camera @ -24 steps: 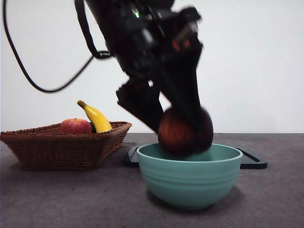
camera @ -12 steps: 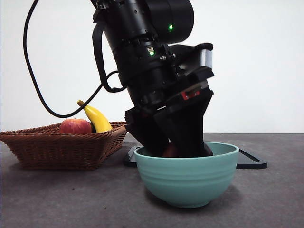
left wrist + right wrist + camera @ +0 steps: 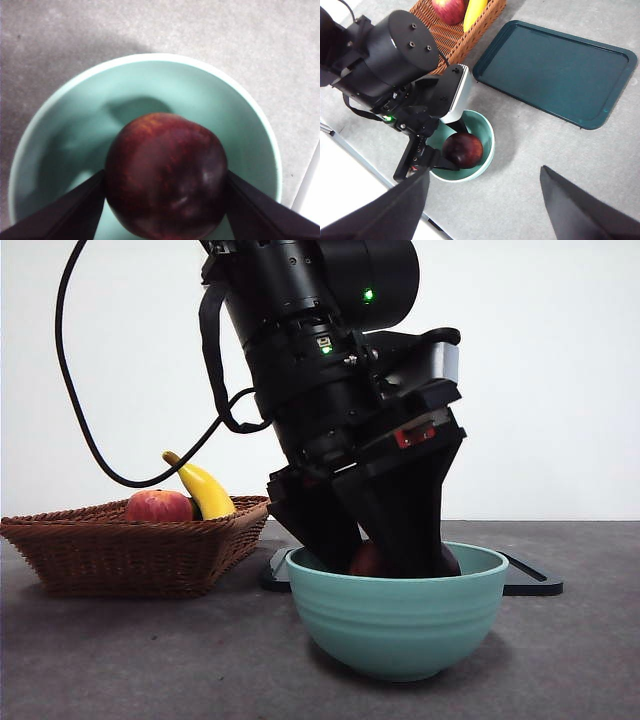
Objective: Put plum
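With its 2 jaws open around the plum [image 3: 166,175] low inside the teal bowl [image 3: 398,625], the left gripper [image 3: 165,200] risks tipping that bowl on the counter if it drags sideways before lifting clear.

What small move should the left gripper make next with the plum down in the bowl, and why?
Probably lift straight up. The left gripper has let go of the plum between both jaws, low inside the green bowl, below the rim in the front view. Lifting clear should leave it there. The right gripper waits, open.
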